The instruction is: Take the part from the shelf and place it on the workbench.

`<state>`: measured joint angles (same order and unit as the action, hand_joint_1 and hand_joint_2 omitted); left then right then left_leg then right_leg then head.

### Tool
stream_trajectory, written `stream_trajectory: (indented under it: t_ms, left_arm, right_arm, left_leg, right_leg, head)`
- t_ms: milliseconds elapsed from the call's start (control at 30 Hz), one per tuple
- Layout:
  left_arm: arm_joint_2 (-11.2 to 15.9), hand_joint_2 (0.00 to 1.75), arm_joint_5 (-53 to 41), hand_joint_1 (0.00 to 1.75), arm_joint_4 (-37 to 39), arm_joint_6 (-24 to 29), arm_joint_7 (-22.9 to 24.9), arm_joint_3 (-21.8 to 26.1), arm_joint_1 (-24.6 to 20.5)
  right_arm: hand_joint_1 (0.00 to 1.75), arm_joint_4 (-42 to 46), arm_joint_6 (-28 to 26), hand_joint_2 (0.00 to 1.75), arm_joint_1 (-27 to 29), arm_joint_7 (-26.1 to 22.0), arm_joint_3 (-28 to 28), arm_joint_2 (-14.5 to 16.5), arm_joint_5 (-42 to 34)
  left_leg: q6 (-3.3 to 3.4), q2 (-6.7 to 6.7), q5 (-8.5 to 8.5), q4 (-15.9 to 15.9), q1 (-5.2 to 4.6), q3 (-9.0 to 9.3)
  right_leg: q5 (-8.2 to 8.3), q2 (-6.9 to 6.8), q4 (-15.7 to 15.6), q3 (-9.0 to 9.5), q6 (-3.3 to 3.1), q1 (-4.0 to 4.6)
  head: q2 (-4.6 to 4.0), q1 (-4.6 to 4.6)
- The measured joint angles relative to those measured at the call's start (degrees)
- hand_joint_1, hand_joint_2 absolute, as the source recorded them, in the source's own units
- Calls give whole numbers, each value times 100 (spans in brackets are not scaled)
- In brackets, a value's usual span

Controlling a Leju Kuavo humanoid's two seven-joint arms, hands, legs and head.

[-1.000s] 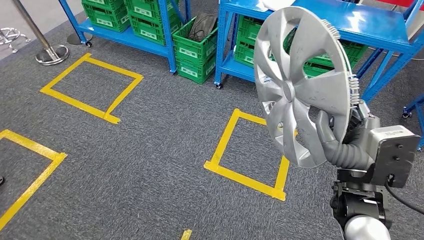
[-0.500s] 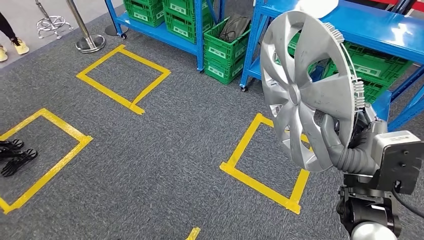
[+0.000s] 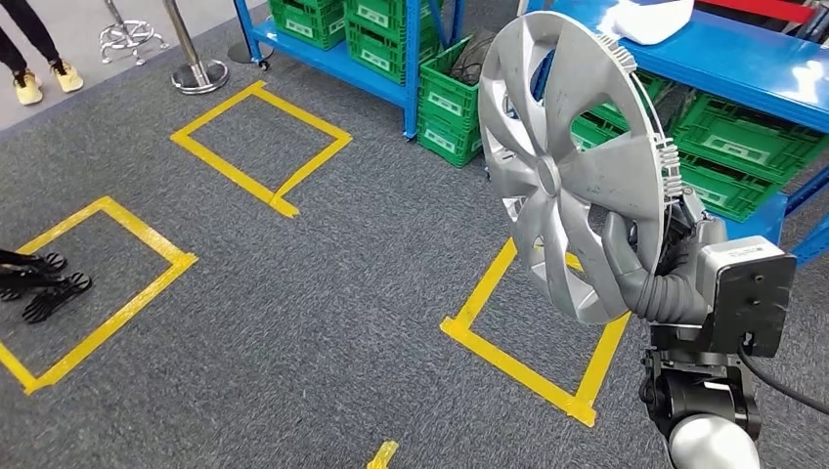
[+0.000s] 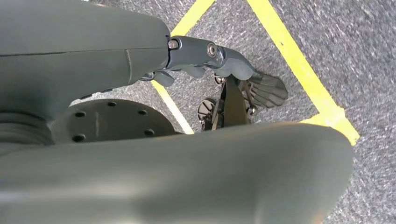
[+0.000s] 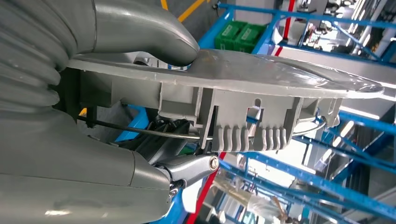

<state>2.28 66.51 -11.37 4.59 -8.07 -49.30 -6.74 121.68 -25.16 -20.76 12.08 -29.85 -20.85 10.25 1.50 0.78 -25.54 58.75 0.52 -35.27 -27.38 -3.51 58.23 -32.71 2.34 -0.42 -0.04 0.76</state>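
silver spoked hubcap (image 3: 572, 166), ribbed clips behind

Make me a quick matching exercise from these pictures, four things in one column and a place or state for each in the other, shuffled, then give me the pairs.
Things:
1. hubcap
2. green crates
3. yellow tape square
4. left hand

Places or states:
A. stuck flat on the grey carpet
B. gripped by the right hand, raised on edge
C. holding nothing, above the floor
D. stacked on the blue shelving

Pairs: 1-B, 2-D, 3-A, 4-C
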Motion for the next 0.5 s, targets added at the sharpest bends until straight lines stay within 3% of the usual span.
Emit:
stream_trajectory:
  t_ms: [67,167,200,233,300,367,433,500]
  left_arm:
    - [2,0,0,0,1,1,2,-3,2]
    - [11,0,-4,0,2,2,5,-3,1]
    - [10,0,-5,0,2,2,7,-4,4]
    - [9,0,-7,0,2,1,9,-4,8]
    - [3,0,-9,0,2,0,10,-5,11]
    - [-9,0,-11,0,1,-2,9,-4,0]
    - [-22,0,-14,0,-2,-7,10,-4,-2]
    - [-27,0,-15,0,-3,-7,11,-6,15]
  right_arm:
    - [175,-5,-3,175,-10,9,-2,-3,-14]
    - [175,-19,-6,175,-7,23,-4,-11,-43]
    - [175,-27,-5,175,-3,30,-5,-12,-52]
    - [175,-34,-5,175,0,37,-5,-13,-62]
    - [175,-40,-4,175,-5,44,-4,-15,-81]
    - [175,-39,-4,175,-21,45,-3,-16,-96]
    - [175,-39,-3,175,-40,47,-3,-19,-107]
    - [175,-40,-2,175,-53,50,-3,-22,-114]
  left_leg:
    - [58,-81,30,-22,19,4]
    - [103,-224,47,-20,0,-16]
    - [110,-279,48,-17,-12,-21]
    - [116,-335,50,-13,-21,-22]
    - [117,-453,52,-6,-31,-14]
    - [97,-560,67,0,-32,-30]
    - [38,-650,106,-9,-7,-79]
    - [-26,-716,139,-21,18,-121]
  right_leg:
    - [-202,118,305,-147,53,-16]
    - [-667,281,1367,-647,64,-22]
    - [-705,295,1580,-757,53,-20]
    - [-638,306,1585,-772,32,-16]
    - [-266,396,1011,-523,-45,5]
    - [-8,598,301,-185,-143,21]
    - [16,679,32,-41,-192,41]
    - [62,581,-61,13,-213,47]
  head:
    - [0,-44]
    - [0,-150]
    - [0,-167]
    - [0,-184]
    - [0,-218]
    - [0,-233]
    - [0,-241]
    - [0,-255]
